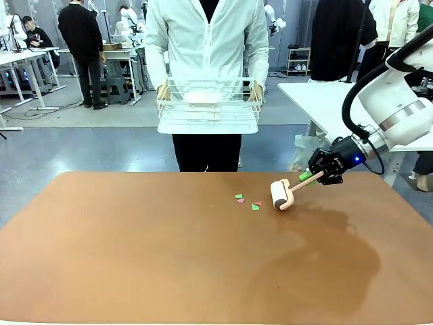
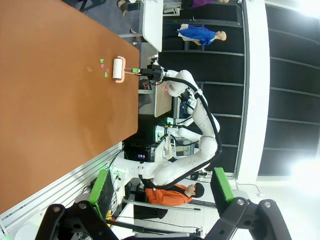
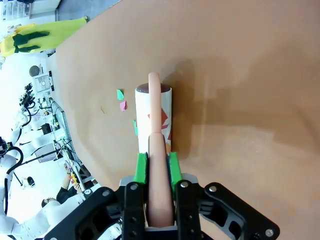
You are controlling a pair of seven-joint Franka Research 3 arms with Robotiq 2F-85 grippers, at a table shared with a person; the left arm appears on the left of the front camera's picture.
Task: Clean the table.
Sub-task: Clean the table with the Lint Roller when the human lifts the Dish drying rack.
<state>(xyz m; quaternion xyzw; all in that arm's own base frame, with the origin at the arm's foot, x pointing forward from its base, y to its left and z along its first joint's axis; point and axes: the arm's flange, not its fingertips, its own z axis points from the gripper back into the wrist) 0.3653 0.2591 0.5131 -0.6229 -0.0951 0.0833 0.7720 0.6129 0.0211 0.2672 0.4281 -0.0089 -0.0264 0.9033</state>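
Counter (image 1: 135, 257): reddish-brown top, bare over nearly all its area. The only debris is one small cluster right of centre, toward the far edge.
Wire rack (image 1: 208, 108): white, held level in both of the person's hands beyond the far edge, well clear of the counter. It plays no part in the cleaning at this moment.
Left end effector (image 2: 161, 190): jaws wide apart, nothing between the pads, held off to the side and well away from the debris.
Right end effector (image 1: 312, 175): jaws clamped on the pink handle of the lint roller (image 1: 281, 195), with the green pads pressed against both sides of the handle.
Lint roller: white drum down at the counter surface, just right of the debris. Firm contact cannot be confirmed. Reddish marks show on the drum in the right wrist view; they could be print or picked-up paper.
Scraps (image 1: 256, 207): several small green and pink paper pieces lie loose on the counter just beside the drum.
Progress: tool acquired and positioned. Judged early stage, since the cluster is not yet collected and needs a rolling pass leftward across it.
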